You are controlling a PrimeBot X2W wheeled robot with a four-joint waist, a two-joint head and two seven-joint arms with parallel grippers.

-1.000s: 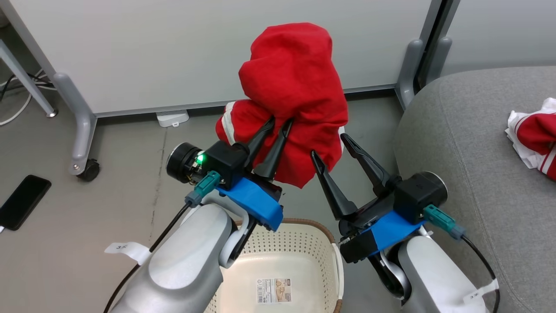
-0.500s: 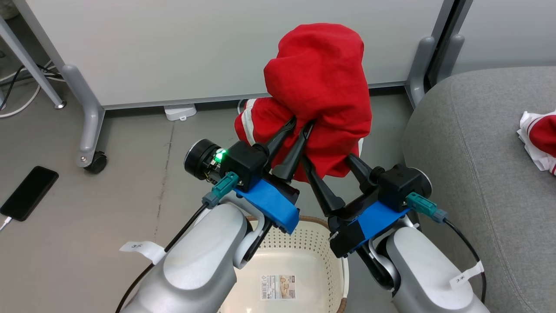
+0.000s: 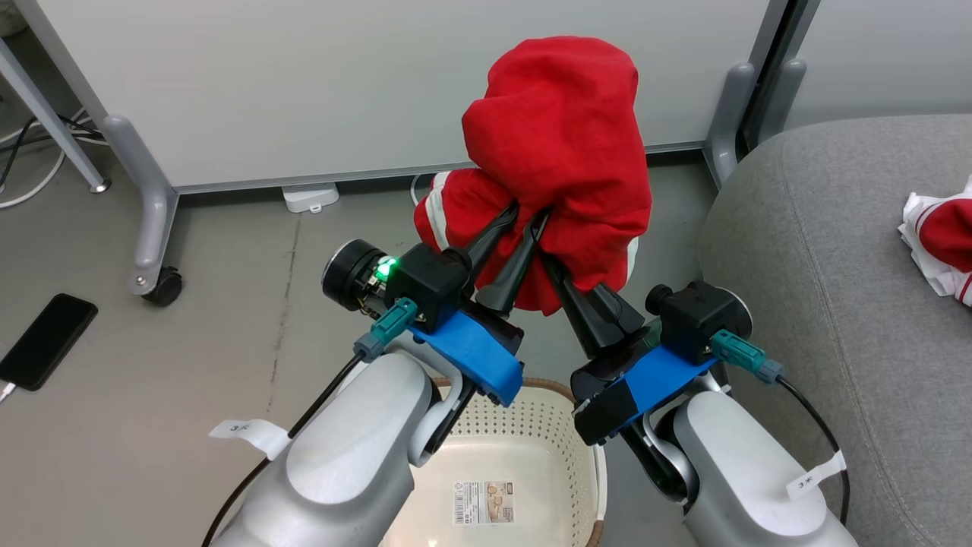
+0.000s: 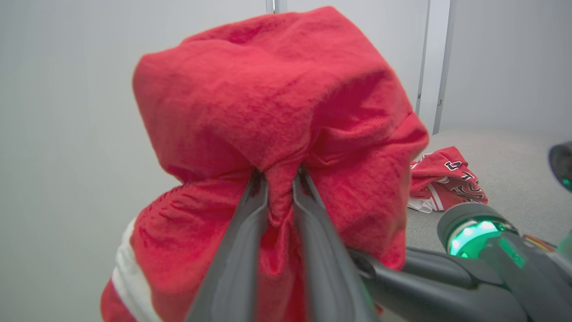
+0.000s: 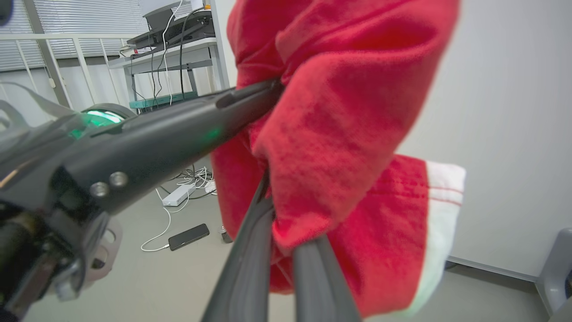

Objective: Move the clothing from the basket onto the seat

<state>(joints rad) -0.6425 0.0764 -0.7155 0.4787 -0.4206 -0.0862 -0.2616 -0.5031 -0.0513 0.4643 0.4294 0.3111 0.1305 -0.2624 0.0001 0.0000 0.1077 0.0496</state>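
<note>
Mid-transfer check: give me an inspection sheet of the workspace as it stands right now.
Surface: grey floor; grey seat at right.
Job's things: red garment held above the basket; its visible bottom shows a label, no clothing; second garment lies on the seat.
Clutter: black phone and white power strip on the floor.
Grippers: left gripper and right gripper both shut on the red garment.
Cables: white cord at the phone; loose cables far left.
Surroundings: white partition on castors.
</note>
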